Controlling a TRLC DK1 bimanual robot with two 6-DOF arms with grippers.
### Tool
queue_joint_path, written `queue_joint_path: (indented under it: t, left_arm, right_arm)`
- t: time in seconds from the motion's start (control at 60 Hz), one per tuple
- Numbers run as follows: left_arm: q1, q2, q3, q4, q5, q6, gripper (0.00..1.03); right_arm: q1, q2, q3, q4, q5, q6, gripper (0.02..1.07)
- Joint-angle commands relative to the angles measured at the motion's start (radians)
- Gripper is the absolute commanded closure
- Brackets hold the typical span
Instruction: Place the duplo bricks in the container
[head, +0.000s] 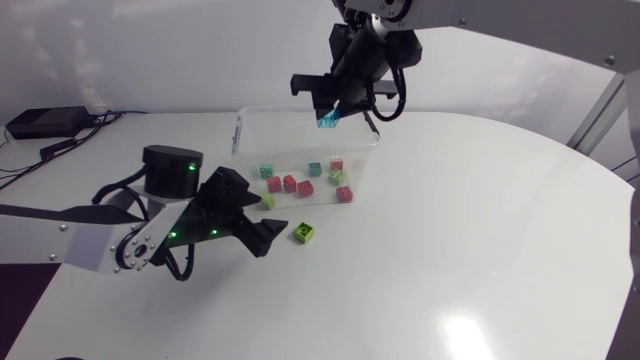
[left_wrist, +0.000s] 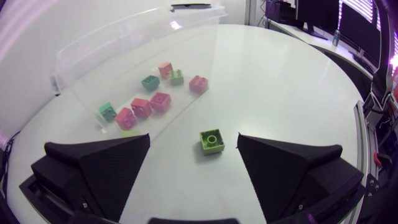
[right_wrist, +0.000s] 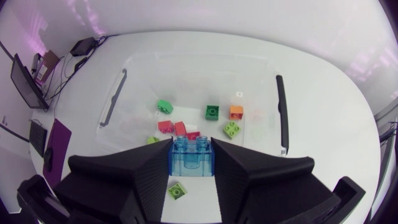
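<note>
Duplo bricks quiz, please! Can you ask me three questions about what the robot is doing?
1. True or false: the right hand is shut on the blue brick.
2. Where is the light green brick by the open left hand? A: in the right hand. B: on the table. C: on the blue brick.
3. Fill in: the red bricks lie inside the clear ___.
Key: 1 true; 2 B; 3 container.

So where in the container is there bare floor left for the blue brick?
Bare, with room for the blue brick: the gap on the container floor between the two darker green bricks. Crowded: the spots where the red, green and orange bricks lie.
</note>
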Motion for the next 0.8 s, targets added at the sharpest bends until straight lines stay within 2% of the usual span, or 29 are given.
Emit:
queue_joint_path:
  t: [0.0, 0.283, 0.317, 0.433, 0.483, 0.683, 0.783]
  left_arm:
    - [-0.024, 0.06, 0.035, 0.025, 0.009, 0.022, 0.06]
    - [-0.07, 0.216, 0.127, 0.055, -0.002, 0.022, 0.06]
    - [-0.073, 0.233, 0.137, 0.056, -0.003, 0.022, 0.06]
    - [-0.073, 0.284, 0.177, 0.061, -0.006, 0.024, 0.06]
    - [-0.073, 0.305, 0.193, 0.061, -0.006, 0.024, 0.06]
    - [-0.074, 0.382, 0.243, 0.056, -0.022, 0.012, 0.06]
    - [-0.077, 0.393, 0.271, 0.015, -0.029, -0.011, 0.06]
  right_arm:
    - [-0.015, 0.043, 0.053, 0.009, 0.004, -0.013, 0.75]
    - [-0.053, 0.175, 0.136, 0.106, 0.003, -0.028, 0.72]
    - [-0.054, 0.189, 0.147, 0.114, 0.003, -0.033, 0.65]
    - [-0.061, 0.231, 0.185, 0.111, 0.004, -0.041, 0.24]
    - [-0.061, 0.234, 0.188, 0.106, 0.003, -0.044, 0.13]
    - [-0.064, 0.155, 0.095, 0.111, 0.001, -0.044, 0.1]
    - [-0.068, 0.085, 0.007, 0.134, 0.001, -0.044, 0.1]
